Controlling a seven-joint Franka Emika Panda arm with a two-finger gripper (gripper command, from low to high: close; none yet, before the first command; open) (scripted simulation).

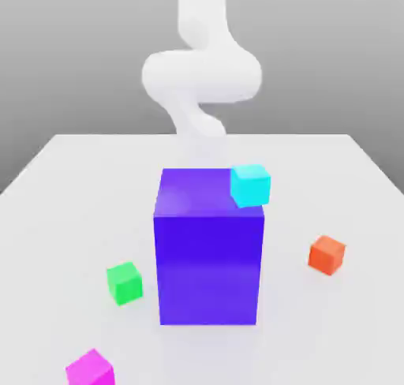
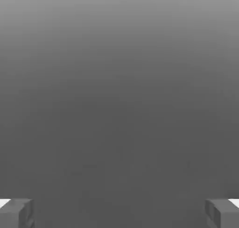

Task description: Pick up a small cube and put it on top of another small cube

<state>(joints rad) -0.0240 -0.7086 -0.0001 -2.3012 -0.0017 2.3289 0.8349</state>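
Four small cubes show in the exterior view: a green cube point(image 1: 124, 282) to the left of the tall purple block point(image 1: 208, 257), an orange cube point(image 1: 327, 254) to its right, a magenta cube point(image 1: 90, 370) at the front left, and a cyan cube point(image 1: 250, 185) overlapping the block's upper right corner. The cyan cube rests on the block. The white arm point(image 1: 201, 72) rises behind the block, its hand out of view. In the hand view my gripper point(image 2: 119, 214) is open, the fingertips point(image 2: 18, 213) far apart with only grey backdrop between them.
The white table point(image 1: 71, 202) carries everything. The purple block stands in the middle, much taller than the small cubes, between the arm and the front cubes. The magenta cube lies close to the table's front edge.
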